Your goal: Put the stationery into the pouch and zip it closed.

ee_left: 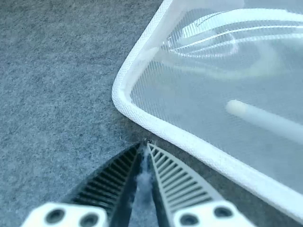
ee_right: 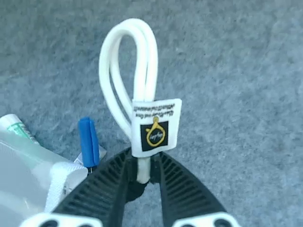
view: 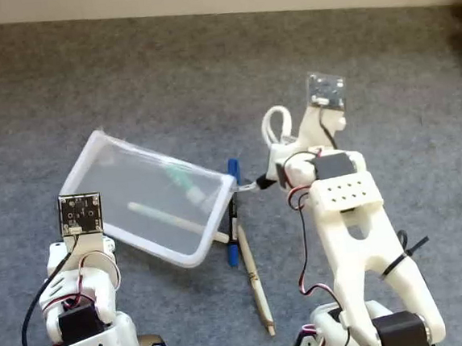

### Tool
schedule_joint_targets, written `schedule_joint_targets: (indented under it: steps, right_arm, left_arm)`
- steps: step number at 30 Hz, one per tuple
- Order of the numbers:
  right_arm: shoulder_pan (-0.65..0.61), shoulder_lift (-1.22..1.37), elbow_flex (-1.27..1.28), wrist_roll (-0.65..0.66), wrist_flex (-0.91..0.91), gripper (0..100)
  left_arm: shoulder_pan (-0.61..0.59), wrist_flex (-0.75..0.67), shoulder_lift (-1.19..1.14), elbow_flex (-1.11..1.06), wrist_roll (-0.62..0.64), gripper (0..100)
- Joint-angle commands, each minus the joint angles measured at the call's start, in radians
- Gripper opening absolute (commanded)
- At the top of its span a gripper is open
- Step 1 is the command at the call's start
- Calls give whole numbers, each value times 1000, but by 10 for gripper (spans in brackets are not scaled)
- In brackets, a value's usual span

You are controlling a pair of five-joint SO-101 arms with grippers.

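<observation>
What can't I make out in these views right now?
How far the pouch zip is open: too small in the high view, cut off at the right wrist view's edge.
What the white loop joins to: hidden inside the right gripper, right wrist view.
Whether the left gripper touches the pouch trim: its tips hide it, left wrist view.
What the white stick under the pouch is: blurred by the mesh, left wrist view.

Count: 1 pouch (view: 126, 178); 2 items under it, namely 1 white stick (view: 166, 217) and 1 green-tipped tube (view: 185, 181); 2 pens outside it, namely 1 blue pen (view: 232, 213) and 1 beige pen (view: 255, 280); 1 cord loop (ee_right: 137, 56) bearing 1 tag (ee_right: 155, 125); 2 arms, namely left arm (view: 83, 291) and right arm (view: 358, 235).
</observation>
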State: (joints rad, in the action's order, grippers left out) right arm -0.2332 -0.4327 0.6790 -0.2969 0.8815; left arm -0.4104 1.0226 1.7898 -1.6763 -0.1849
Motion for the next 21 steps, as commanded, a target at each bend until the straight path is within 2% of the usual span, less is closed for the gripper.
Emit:
schedule_joint_targets:
  steps: [1,7,10,15,21]
  right_arm:
    - [44,-50,-35,9,-56,5]
    - [91,137,-50,8,-76,8]
    - [91,251,-137,-9,-39,57]
    - [90,317,-289,-204,179,185]
    - [51,318,-355,-342,251,197]
  left_arm:
    - [-16,6,12,-19,6,11]
    - [-16,6,12,-19,6,11]
    - [-16,6,12,-19,6,11]
    - [-16,5,12,-19,6,11]
    - [-16,5,12,-19,6,11]
